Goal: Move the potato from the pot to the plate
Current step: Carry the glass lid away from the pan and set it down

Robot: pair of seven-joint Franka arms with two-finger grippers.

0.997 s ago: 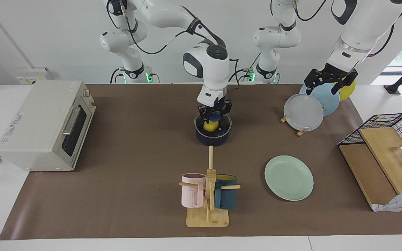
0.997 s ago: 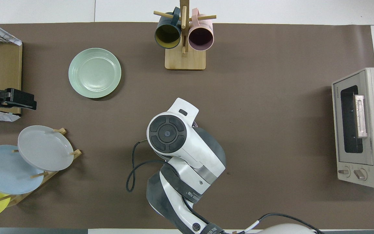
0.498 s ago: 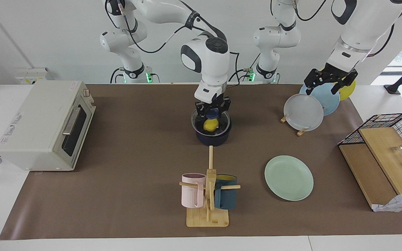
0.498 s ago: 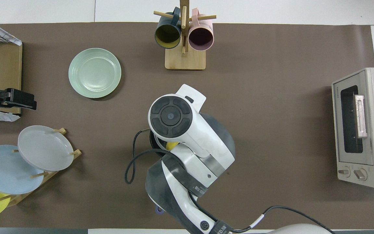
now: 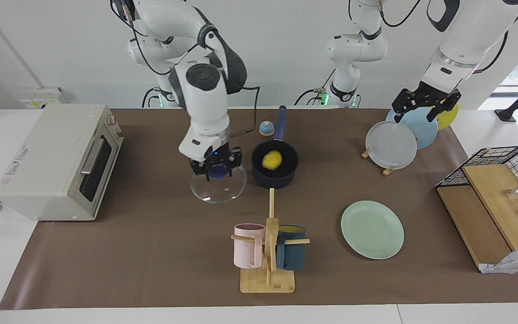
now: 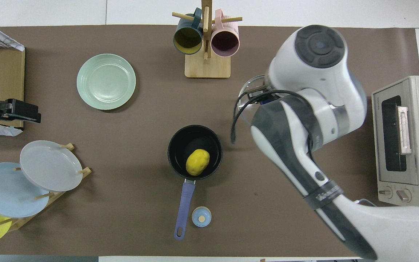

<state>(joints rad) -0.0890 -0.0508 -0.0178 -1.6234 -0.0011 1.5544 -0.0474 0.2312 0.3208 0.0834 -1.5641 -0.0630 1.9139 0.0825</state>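
Note:
The yellow potato [image 5: 272, 159] [image 6: 197, 162] lies uncovered in the dark navy pot [image 5: 275, 179] [image 6: 175, 145], whose blue handle [image 6: 183, 209] points toward the robots. My right gripper [image 5: 216, 173] is shut on the blue knob of the glass lid [image 5: 217, 188], holding it high beside the pot, toward the right arm's end of the table. The mint-green plate [image 5: 372, 229] [image 6: 106, 81] lies bare, farther from the robots than the pot and toward the left arm's end. My left gripper [image 5: 426, 107] [image 6: 13, 111] waits open over the plate rack.
A toaster oven [image 5: 56, 162] stands at the right arm's end. A mug tree [image 5: 268, 252] with two mugs stands farther out than the pot. A plate rack [image 5: 391, 144], a wire basket [image 5: 502, 180] and a small blue knob-like piece [image 5: 265, 128] by the pot handle also stand here.
My right gripper has lifted the glass lid off the pot and carried it sideways toward the toaster oven, so the potato now shows. The left arm has not moved.

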